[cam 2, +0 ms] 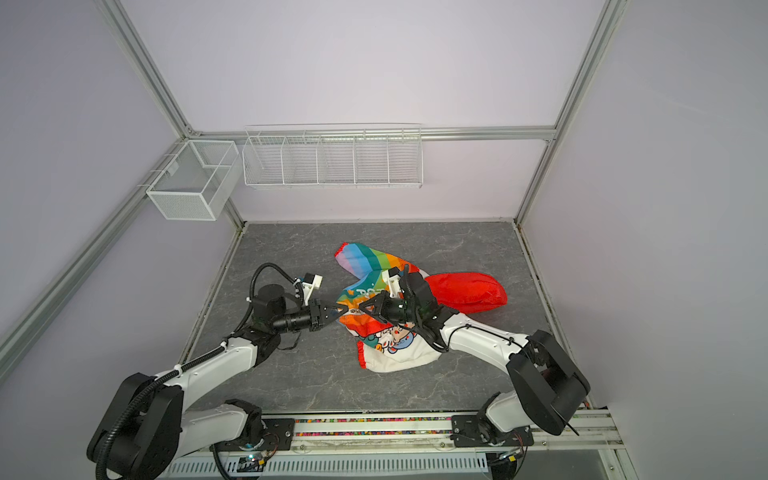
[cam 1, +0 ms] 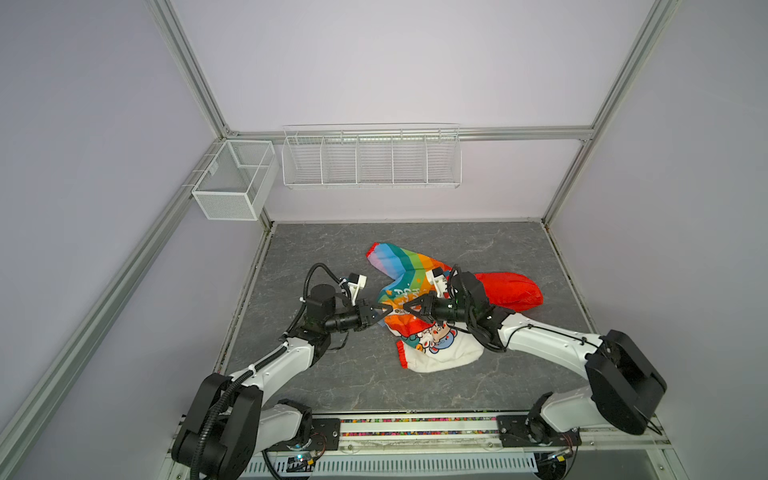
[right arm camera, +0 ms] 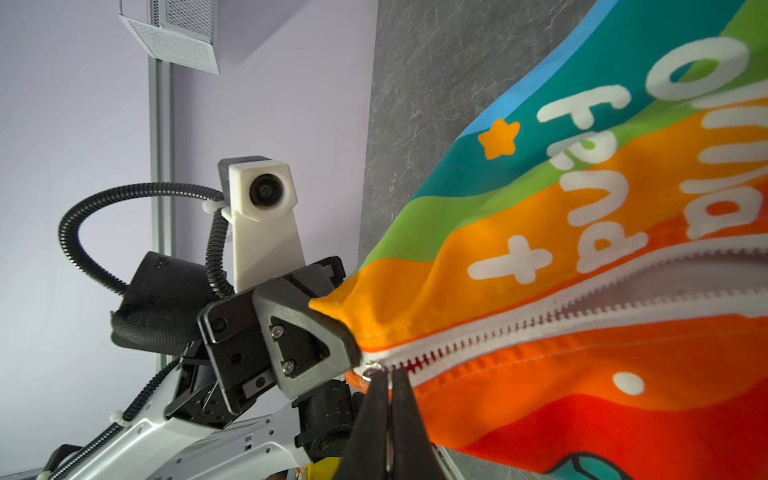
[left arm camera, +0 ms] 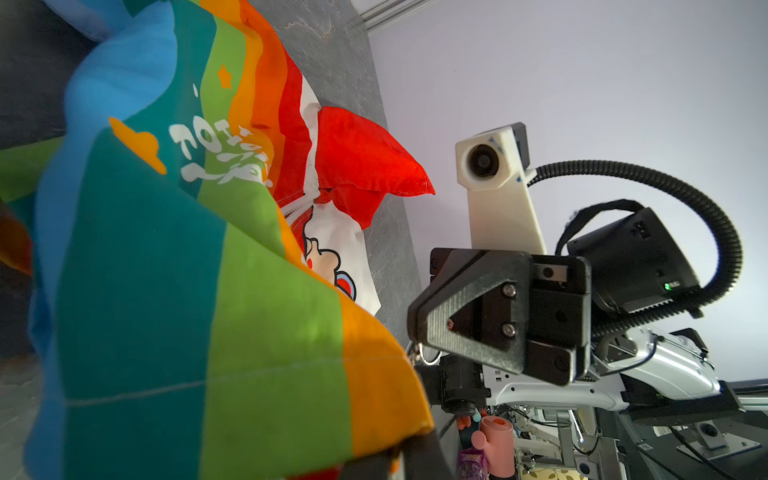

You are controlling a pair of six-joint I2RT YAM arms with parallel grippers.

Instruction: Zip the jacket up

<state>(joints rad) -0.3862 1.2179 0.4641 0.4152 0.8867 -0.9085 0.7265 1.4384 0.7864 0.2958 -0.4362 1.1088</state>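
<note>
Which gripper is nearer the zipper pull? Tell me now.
Right. The right gripper is shut on the zipper pull; the left gripper clamps the jacket at its hem, right beside it.

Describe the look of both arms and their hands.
The left arm and right arm have white links and black joint housings. The left hand and right hand are black with triangular fingers. Black corrugated conduit loops by each white wrist camera.

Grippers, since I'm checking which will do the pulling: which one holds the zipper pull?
The right gripper, shut on the metal pull where the zipper teeth meet. The left gripper instead clamps an orange corner of the jacket.
</note>
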